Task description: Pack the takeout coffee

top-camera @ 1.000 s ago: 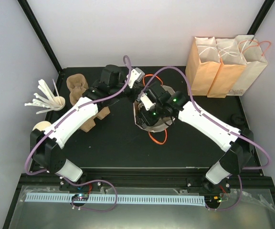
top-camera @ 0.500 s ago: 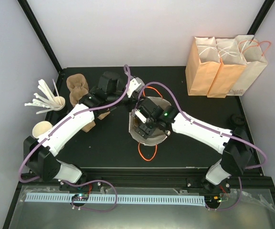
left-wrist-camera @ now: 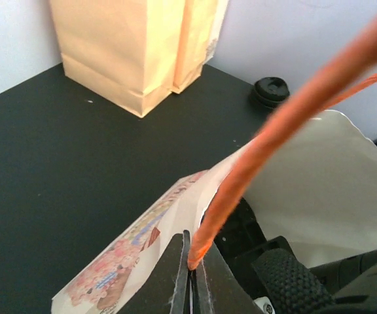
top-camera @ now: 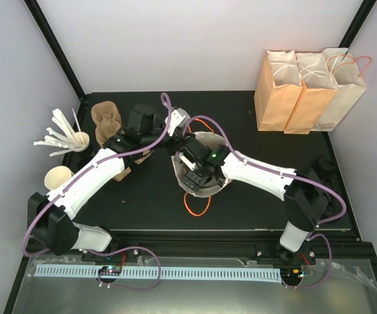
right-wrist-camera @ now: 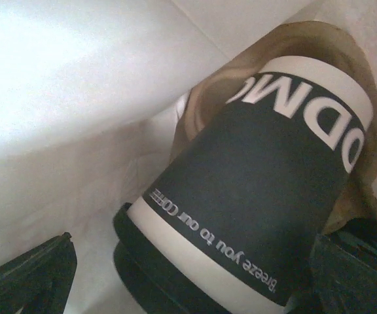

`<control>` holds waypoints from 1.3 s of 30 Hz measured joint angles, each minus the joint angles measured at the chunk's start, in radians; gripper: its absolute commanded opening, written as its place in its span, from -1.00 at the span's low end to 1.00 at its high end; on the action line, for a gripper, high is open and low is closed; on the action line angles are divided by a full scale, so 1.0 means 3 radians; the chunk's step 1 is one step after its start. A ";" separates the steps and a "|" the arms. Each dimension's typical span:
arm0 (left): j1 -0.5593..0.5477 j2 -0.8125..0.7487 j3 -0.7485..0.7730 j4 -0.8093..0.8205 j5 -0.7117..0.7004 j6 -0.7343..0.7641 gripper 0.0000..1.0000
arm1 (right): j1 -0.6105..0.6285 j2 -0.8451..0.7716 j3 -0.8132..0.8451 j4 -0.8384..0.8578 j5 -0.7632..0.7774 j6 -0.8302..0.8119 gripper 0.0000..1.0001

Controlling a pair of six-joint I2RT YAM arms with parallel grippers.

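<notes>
Lid of takeout coffee point(right-wrist-camera: 254, 196) cut by the lower edge; orange bag handle point(left-wrist-camera: 231, 203) blurred, far end out of frame.

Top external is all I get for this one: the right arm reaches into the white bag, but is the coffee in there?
Observer: Yes. The right wrist view shows the cup lying tilted inside the bag, with its lid on.
Operator: Is the right gripper clamped on it?
Observer: No. The right gripper is open, and one finger stands clear of the cup.
Operator: And the left one?
Observer: The left gripper is shut on the bag's orange handle.
</notes>
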 measured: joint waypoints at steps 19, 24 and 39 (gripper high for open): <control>0.0055 -0.0067 -0.0137 0.0164 -0.0343 -0.0156 -0.97 | -0.0019 0.0280 0.0060 0.0058 0.0046 0.0306 0.21; 0.0041 -0.0067 -0.0128 0.0177 -0.0262 -0.0175 -0.97 | -0.0018 0.0174 0.0005 0.0043 -0.0027 0.0280 -0.33; -0.0088 -0.0130 -0.0066 0.0090 -0.0041 -0.0108 -0.97 | -0.0086 -0.0231 0.0139 -0.0493 -0.0603 0.0224 -0.81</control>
